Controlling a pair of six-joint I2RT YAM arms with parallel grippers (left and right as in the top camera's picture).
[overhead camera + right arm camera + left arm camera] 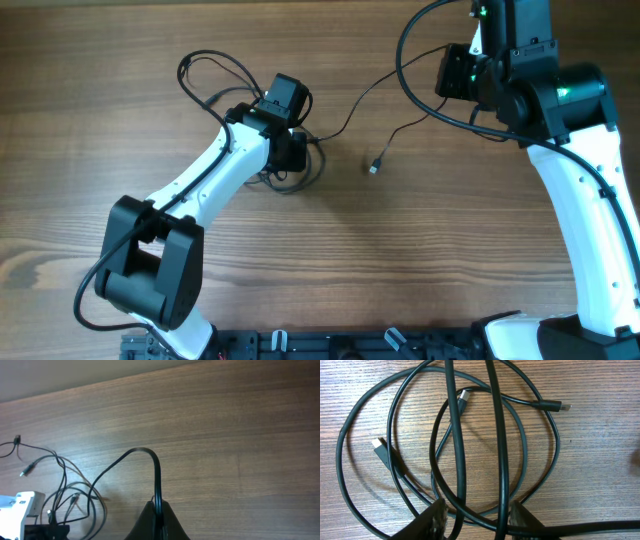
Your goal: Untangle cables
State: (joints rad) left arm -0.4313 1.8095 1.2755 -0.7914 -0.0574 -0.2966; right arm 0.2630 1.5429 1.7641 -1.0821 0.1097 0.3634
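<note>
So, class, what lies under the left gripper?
Looped cables on the wooden table, with three plug ends showing. Two strands run up between the fingers of the open left gripper. From overhead, the gripper hides most of that tangle.

- The left arm [200,185] reaches diagonally up to the cables [459,450], its wrist turned downward right over their tangle.
- The left gripper [477,522] hangs just above the tangle, fingers [432,520] spread apart, with strands running between them.
- The right arm [590,200] stands well to the right of the tangle, elbow bent toward it.
- The right gripper [157,517] sits off the worktop, fingers pinched together on one strand.
</note>
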